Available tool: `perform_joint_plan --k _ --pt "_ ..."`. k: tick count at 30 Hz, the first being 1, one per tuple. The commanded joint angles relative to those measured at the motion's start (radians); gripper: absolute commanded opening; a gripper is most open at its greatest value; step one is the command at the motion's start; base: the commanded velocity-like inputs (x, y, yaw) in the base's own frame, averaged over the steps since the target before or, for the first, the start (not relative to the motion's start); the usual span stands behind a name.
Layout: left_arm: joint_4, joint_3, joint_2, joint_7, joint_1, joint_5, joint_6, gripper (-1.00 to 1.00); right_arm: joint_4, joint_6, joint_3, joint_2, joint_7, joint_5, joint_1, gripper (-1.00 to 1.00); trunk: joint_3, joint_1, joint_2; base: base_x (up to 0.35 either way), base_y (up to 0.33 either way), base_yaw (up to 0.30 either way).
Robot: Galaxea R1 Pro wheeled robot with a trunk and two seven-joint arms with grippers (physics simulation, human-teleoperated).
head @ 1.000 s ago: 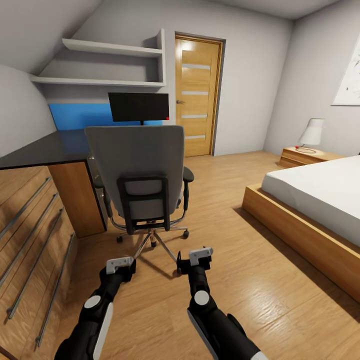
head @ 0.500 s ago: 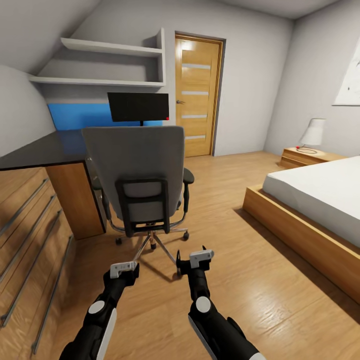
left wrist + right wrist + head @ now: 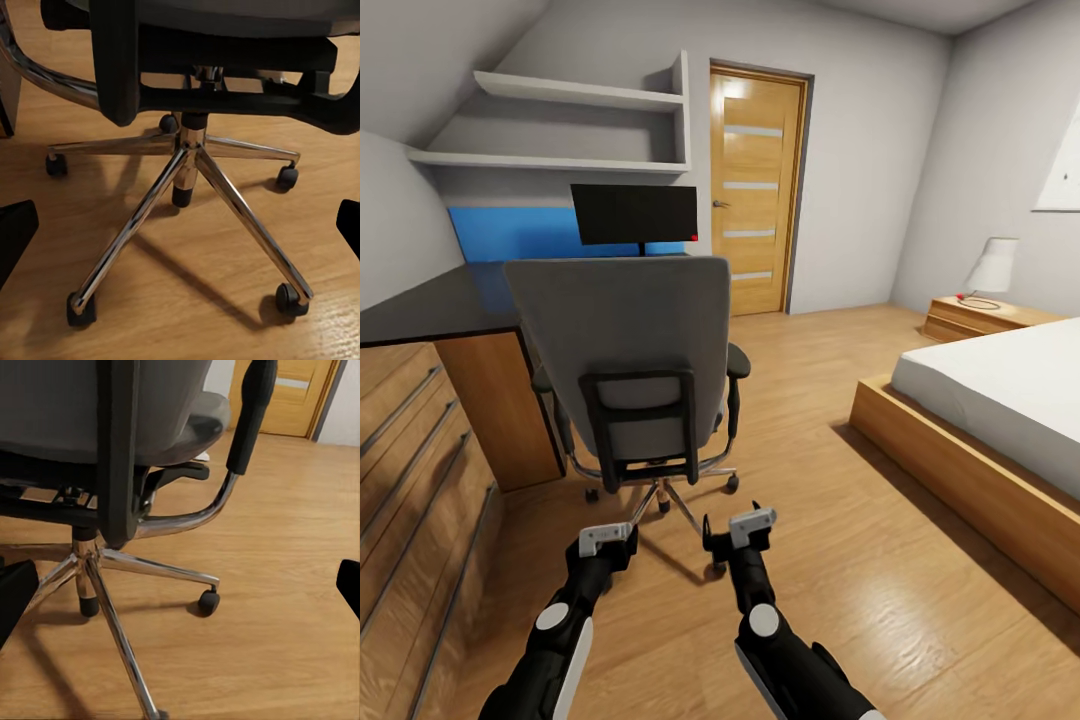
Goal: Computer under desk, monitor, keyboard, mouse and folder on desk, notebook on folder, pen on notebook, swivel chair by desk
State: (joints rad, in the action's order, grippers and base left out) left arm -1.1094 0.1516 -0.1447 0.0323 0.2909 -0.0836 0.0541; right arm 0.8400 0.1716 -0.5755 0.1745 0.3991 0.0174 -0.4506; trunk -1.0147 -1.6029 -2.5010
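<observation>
The grey swivel chair stands just ahead with its back toward me, hiding its seat. Its chrome five-star base and casters are close in the left wrist view, and one black armrest appears in the right wrist view. Behind the chair, the black monitor stands on the black-topped desk in front of the blue back panel. My left gripper and right gripper hang low just short of the chair base, both open and holding nothing. The computer, keyboard, mouse, folder, notebook and pen are out of view.
A light-wood dresser runs along my left. A bed on a wooden frame fills the right, with a nightstand and lamp beyond it. A wooden door is in the far wall. Open wood floor lies between chair and bed.
The whole view has shifted: the camera has come nearer the chair, which now looks larger. Both arms keep their low forward pose with open grippers.
</observation>
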Motion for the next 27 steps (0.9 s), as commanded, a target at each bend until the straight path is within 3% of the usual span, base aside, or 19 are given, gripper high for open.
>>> perform_joint_plan --k 1,7,19,27 --pt "-0.002 0.003 -0.001 0.003 0.0 -0.009 0.004 1.0 -0.003 0.002 -0.002 0.0 -0.004 0.002 -0.001 1.0 -0.001 0.0 0.0 0.023 0.0 0.0" --pt "-0.001 0.004 -0.001 0.002 0.0 -0.008 0.002 1.0 -0.013 0.005 -0.002 0.0 -0.043 0.002 -0.001 1.0 -0.001 0.0 0.0 0.01 0.0 0.0" --pt "0.013 0.005 -0.001 0.001 0.0 -0.008 -0.036 1.0 -0.028 0.008 -0.005 0.0 -0.056 0.0 0.0 1.0 -0.001 0.0 0.0 0.127 0.077 0.0" --pt "0.025 0.005 -0.001 0.0 0.0 -0.01 -0.057 1.0 -0.042 0.048 -0.006 0.0 -0.065 0.0 0.0 1.0 -0.001 0.0 0.0 0.047 0.025 0.0"
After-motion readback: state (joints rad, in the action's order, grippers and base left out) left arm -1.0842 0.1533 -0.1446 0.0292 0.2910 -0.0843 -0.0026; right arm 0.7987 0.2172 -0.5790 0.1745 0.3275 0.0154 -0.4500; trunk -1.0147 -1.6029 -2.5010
